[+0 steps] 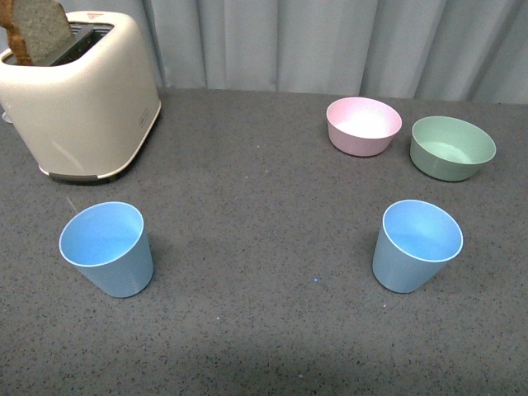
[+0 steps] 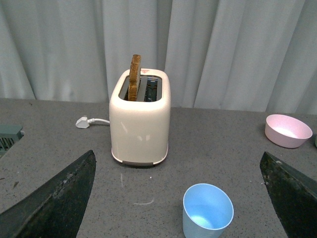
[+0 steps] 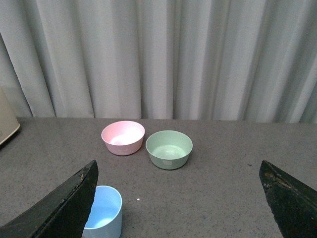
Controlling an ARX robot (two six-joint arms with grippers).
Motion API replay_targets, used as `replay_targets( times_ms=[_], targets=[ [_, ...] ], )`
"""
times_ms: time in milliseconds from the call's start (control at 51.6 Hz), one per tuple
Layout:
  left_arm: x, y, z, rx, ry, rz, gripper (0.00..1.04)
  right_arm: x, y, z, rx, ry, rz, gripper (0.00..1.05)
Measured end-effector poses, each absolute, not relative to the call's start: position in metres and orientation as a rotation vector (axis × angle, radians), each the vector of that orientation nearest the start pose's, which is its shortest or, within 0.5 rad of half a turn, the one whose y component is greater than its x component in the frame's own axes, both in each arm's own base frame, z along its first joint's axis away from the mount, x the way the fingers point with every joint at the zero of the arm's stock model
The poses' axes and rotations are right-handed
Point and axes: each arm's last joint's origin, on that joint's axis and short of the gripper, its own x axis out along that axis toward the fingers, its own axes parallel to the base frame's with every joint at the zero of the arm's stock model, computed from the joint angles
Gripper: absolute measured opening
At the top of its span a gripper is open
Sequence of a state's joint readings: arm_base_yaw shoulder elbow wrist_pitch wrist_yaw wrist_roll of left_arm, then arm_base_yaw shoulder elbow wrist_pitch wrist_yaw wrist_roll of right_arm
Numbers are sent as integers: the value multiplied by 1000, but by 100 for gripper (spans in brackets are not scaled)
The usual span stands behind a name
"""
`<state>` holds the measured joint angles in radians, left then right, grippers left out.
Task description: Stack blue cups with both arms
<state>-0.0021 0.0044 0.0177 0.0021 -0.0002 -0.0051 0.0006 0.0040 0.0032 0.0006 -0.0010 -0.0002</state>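
At the upper left of the front view, on the grey bench (image 1: 264,165), stands a cream toaster (image 1: 78,99). The left claw (image 2: 177,154) and right claw (image 3: 178,162) both gape wide, gripping nothing. One blue cup (image 1: 107,247) stands rim-up at lower left, the second blue cup (image 1: 417,246) at lower right, well apart. A green bowl (image 1: 452,148) and pink bowl (image 1: 363,125) sit side by side at upper right.

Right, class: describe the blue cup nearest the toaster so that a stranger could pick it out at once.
Find the cream toaster with bread in it, far left on the table. Just in front of it stands a light blue cup, upright and empty. Its twin stands across on the right, by the pink bowl and green bowl; only this one is beside the toaster.
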Motion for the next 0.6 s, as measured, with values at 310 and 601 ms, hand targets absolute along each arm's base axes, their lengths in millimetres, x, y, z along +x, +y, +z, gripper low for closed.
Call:
replay_targets(
  times_ms=[310, 601],
  targets=[
    [97, 0, 169, -5, -15, -2, 98, 98, 0, 164, 0, 0, 2, 95],
    [97, 0, 169, -5, -15, -2, 98, 98, 0, 164, 0, 0, 2, 95]
  ],
)
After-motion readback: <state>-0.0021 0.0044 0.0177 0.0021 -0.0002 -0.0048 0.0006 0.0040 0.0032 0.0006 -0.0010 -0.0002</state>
